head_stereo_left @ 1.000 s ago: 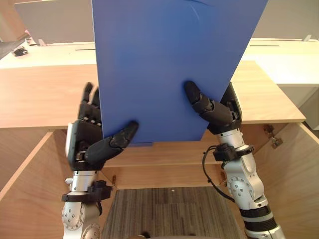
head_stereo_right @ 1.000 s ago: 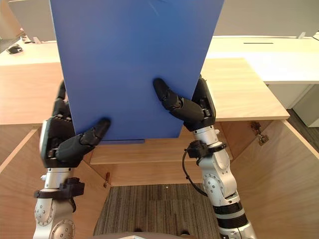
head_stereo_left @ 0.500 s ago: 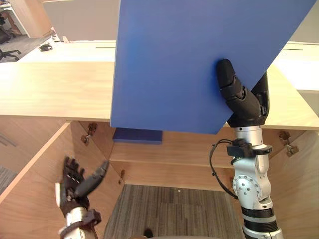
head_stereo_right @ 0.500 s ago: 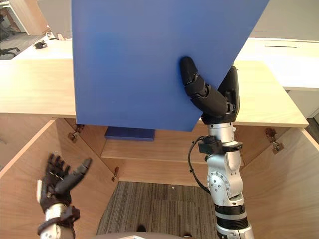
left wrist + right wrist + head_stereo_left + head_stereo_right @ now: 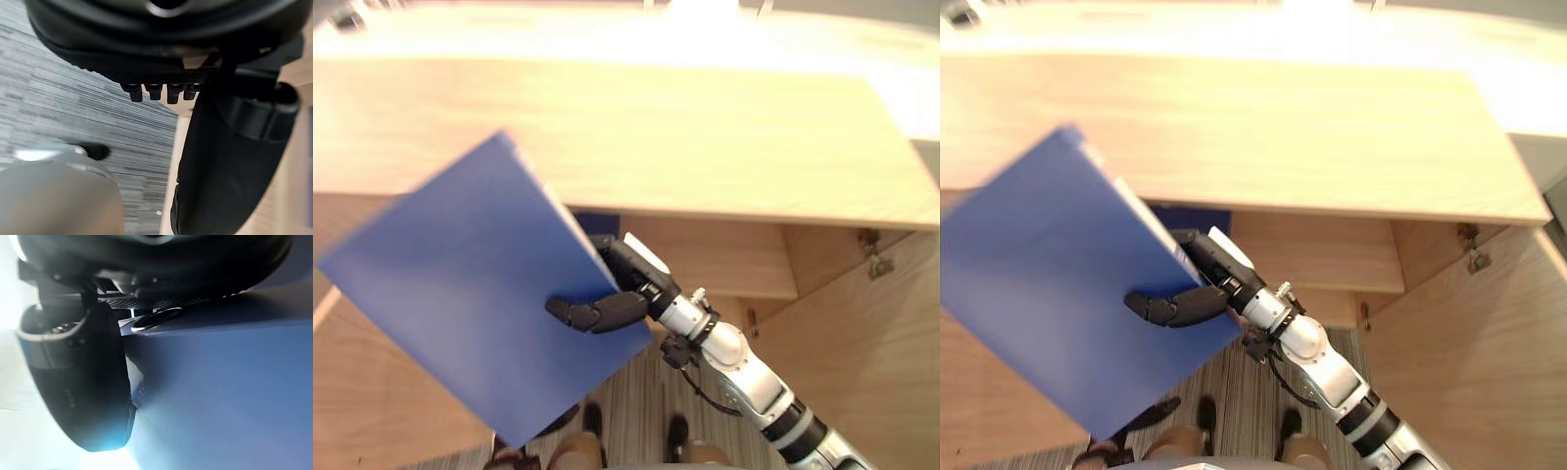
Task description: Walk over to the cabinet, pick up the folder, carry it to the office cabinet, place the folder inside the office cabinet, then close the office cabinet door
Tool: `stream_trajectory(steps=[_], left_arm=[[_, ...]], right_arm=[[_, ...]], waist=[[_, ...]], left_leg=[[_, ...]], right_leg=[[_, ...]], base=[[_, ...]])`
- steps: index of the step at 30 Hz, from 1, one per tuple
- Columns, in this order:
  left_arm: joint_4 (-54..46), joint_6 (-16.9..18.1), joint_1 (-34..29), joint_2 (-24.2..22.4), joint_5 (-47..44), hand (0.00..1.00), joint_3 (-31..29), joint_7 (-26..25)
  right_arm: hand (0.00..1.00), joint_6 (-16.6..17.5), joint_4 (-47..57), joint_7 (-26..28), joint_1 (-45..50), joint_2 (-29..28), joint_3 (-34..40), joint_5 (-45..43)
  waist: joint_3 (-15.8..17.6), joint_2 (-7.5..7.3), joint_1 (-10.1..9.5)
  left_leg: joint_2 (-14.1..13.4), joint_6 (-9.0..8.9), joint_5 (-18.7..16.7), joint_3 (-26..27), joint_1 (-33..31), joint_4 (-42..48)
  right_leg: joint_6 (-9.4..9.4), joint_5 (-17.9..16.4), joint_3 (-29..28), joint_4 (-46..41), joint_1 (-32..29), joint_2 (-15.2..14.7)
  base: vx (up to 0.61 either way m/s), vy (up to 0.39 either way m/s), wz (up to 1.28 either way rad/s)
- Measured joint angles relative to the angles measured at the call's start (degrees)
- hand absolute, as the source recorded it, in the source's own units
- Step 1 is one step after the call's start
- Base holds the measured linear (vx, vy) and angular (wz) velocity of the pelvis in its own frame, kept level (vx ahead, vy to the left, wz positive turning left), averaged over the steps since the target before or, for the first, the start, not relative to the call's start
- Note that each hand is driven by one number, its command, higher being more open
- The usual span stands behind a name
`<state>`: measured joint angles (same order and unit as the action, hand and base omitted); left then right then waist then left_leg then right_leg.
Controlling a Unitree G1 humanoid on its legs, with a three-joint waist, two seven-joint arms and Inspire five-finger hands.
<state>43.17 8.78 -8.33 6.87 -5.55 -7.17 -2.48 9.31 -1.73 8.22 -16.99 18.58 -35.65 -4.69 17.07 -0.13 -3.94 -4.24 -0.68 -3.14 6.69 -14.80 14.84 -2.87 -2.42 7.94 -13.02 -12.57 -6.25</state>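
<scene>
Right hand [image 5: 612, 305] pinches the flat blue plastic folder [image 5: 460, 294], tilted, near-left of the open light-wood cabinet [image 5: 705, 137]. Left hand [image 5: 161, 49]: open and empty. Advised: level the folder, feed it edge-first onto the inner shelf [image 5: 724, 262].

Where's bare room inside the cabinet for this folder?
Shelf is bare from the dark blue item to its right end; the wooden top above is bare too. Crowded lower left, where the right hand holds the blue folder.

Striped carpet [image 5: 631, 392] and a white desk [image 5: 558, 24]
Grey striped carpet lies below the fingers [image 5: 159, 92]; the desk stands well apart, far beyond them.
</scene>
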Motion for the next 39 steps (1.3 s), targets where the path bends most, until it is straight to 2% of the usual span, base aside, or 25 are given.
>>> stream_trajectory(steps=[5, 8, 9, 11, 15, 18, 21, 26, 27, 34, 39], left_arm=[[0.06, 0.36, 6.33, 0.73, -0.04, 1.0, 2.68, -0.59], [-0.02, 0.71, 9.32, 0.85, -0.19, 1.0, 3.39, -1.54], [-0.19, 1.01, 10.79, 0.83, -0.25, 1.0, 3.58, -1.92], [-0.71, 1.15, 12.07, 0.51, -0.35, 1.0, 3.5, -2.29], [-5.66, 1.3, 12.24, -1.16, -1.78, 1.0, 1.01, -2.62], [-9.88, 1.45, 12.88, -2.83, -2.51, 1.0, 0.77, -2.7], [-12.13, 1.51, 13.78, -4.49, -3.65, 1.0, 0.77, -3.32], [-14.23, 1.58, 14.04, -6.08, -5.79, 1.0, 0.74, -6.28], [-14.2, 1.57, 14.42, -6.32, -5.81, 1.0, 0.74, -6.58], [-14.24, 1.58, 16.29, -8.53, -6.9, 1.0, 0.9, -9.42], [-14.24, 1.6, 16.48, -9.02, -6.93, 1.0, 1.06, -10.16]], right_arm=[[0.0, -1.05, -5.32, -5.34, -5.38, -0.14, 2.25, 10.94], [0.0, -1.13, -8.91, -6.49, -8.14, -1.89, 7.02, 10.96], [0.0, -1.3, -11.84, -7.48, -10.0, -3.71, 10.92, 8.86], [0.0, -2.22, -13.1, -9.21, -11.14, -5.09, 15.39, 5.55], [0.0, -2.59, -12.61, -14.52, -15.05, -6.82, 25.18, -8.4], [0.0, -1.07, -11.96, -19.95, -20.64, -7.99, 32.28, -18.25], [0.0, 1.1, -11.96, -25.9, -25.91, -8.88, 38.2, -26.29], [0.0, 3.78, -12.21, -32.24, -29.73, -11.8, 42.81, -32.44], [1.0, 4.1, -12.64, -33.88, -30.62, -12.56, 43.96, -33.03], [1.0, 4.97, -20.34, -41.17, -38.33, -15.98, 50.02, -39.13], [1.0, 4.15, -22.93, -41.08, -41.07, -16.61, 49.84, -40.83]], waist=[[6.66, 1.21, 0.19], [7.84, 1.87, 0.12], [8.26, 2.56, 0.05], [8.82, 3.28, -0.19], [9.08, 3.44, -0.71], [9.15, 3.47, -0.71], [10.16, 3.49, -1.01], [10.16, 3.49, -1.11], [10.16, 3.49, -1.18], [10.15, 3.49, -1.47], [10.12, 3.53, -1.5]], left_leg=[[-0.92, 0.08, -2.26, 0.08, -11.88, 9.93], [-1.23, 0.21, -3.18, -0.22, -19.43, 14.83], [-1.8, 0.23, -3.85, -0.81, -23.66, 17.86], [-2.24, 0.04, -4.63, -1.28, -27.01, 20.37], [-3.42, 0.56, -6.6, -1.88, -34.33, 27.14], [-3.81, 0.56, -6.93, -2.92, -39.36, 30.16], [-4.28, 0.44, -7.01, -3.1, -40.82, 31.42], [-4.72, 0.21, -7.14, -2.91, -41.17, 31.46], [-4.79, 0.17, -7.16, -2.91, -41.22, 31.45], [-4.93, 0.15, -7.17, -2.92, -41.38, 31.4], [-4.95, 0.17, -7.16, -2.9, -41.32, 31.34]], right_leg=[[0.36, -2.92, -1.14, -11.47, -13.05, -0.52], [0.72, -4.37, -1.36, -17.14, -21.03, -0.97], [0.88, -5.01, -1.23, -19.93, -24.99, -0.94], [0.94, -5.88, -1.05, -22.43, -28.07, -0.98], [1.28, -8.12, -0.93, -29.03, -35.19, -1.0], [1.55, -8.79, -0.56, -31.91, -39.67, -1.01], [1.84, -9.04, -0.22, -33.16, -41.1, -1.0], [1.89, -9.17, 0.01, -33.25, -41.59, -0.91], [1.91, -9.17, 0.11, -33.25, -41.64, -0.91], [1.96, -9.14, 0.34, -33.0, -41.65, -0.86], [2.06, -9.08, 0.43, -32.97, -41.56, -0.86]], base=[[-0.2, 0.023, -0.08], [-0.17, -0.014, 0.02], [-0.12, -0.022, 0.04], [-0.1, -0.019, 0.03], [-0.05, -0.016, -0.04], [-0.04, -0.024, 0.03], [-0.01, -0.022, -0.01], [-0.01, -0.027, -0.03], [0.0, 0.0, 0.0], [0.0, 0.0, 0.0], [0.0, 0.0, 0.0]])
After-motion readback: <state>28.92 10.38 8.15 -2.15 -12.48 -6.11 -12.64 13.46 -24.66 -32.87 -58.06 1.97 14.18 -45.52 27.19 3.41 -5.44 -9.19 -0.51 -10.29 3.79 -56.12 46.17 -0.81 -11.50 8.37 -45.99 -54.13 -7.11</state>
